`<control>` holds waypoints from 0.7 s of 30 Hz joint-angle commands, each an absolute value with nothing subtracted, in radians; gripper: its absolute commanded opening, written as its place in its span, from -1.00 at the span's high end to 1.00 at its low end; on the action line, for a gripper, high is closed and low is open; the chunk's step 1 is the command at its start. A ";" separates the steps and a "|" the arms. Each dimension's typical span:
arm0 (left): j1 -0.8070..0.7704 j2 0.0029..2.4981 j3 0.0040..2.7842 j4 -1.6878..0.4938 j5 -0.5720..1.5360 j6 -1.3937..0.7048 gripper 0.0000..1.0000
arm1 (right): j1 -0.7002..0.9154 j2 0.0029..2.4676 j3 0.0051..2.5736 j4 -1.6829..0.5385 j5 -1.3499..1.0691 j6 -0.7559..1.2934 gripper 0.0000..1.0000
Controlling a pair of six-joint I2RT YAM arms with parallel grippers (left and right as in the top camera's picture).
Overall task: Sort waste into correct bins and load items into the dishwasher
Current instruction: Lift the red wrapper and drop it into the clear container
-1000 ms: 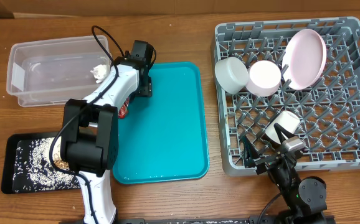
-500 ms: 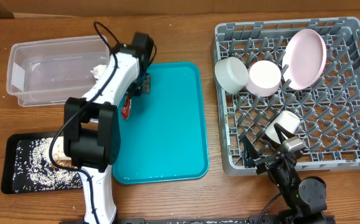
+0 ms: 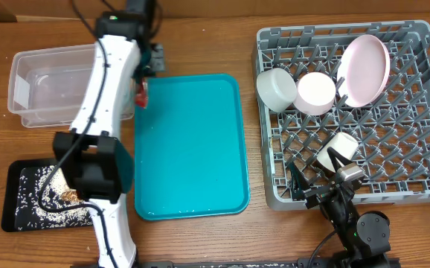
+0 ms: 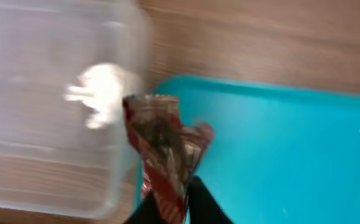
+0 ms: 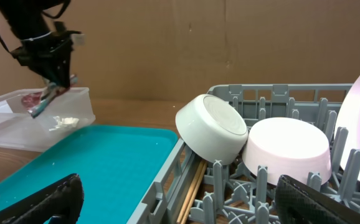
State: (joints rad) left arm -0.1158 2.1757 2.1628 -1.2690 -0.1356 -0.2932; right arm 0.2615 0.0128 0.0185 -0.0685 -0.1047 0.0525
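Note:
A crumpled red and brown wrapper point(image 4: 164, 140) hangs from my left gripper point(image 4: 170, 190), which is shut on its upper end. In the overhead view the wrapper point(image 3: 141, 93) sits in the air over the gap between the clear plastic bin point(image 3: 51, 89) and the teal tray point(image 3: 193, 149). The right wrist view shows it point(image 5: 46, 96) dangling above the bin's near corner. A white crumpled tissue point(image 4: 102, 96) lies inside the bin. My right gripper point(image 3: 323, 184) stands open at the front left of the grey dish rack point(image 3: 423, 186), with nothing between its fingers.
The rack holds two white bowls point(image 3: 277, 89) point(image 3: 315, 93), a pink plate point(image 3: 364, 68), a white cup point(image 3: 338, 149) and wooden chopsticks point(image 5: 195, 180). A black tray of rice-like scraps point(image 3: 29, 197) lies at the front left.
My left gripper shut on the wrapper at the tray's left edge, then rose and swung toward the back left with it. The right arm has not moved.

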 commanded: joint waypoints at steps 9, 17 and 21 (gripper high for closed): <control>0.046 2.190 2.163 -1.218 -0.179 -0.298 -0.07 | 0.255 0.003 0.008 -0.062 -0.106 0.059 -1.00; 0.050 2.163 2.441 -1.433 -0.073 -0.292 -1.00 | 0.255 0.003 0.008 -0.062 -0.106 0.059 -1.00; 0.010 2.124 2.603 -1.570 0.026 -0.289 -1.00 | 0.255 0.003 0.008 -0.062 -0.106 0.059 -1.00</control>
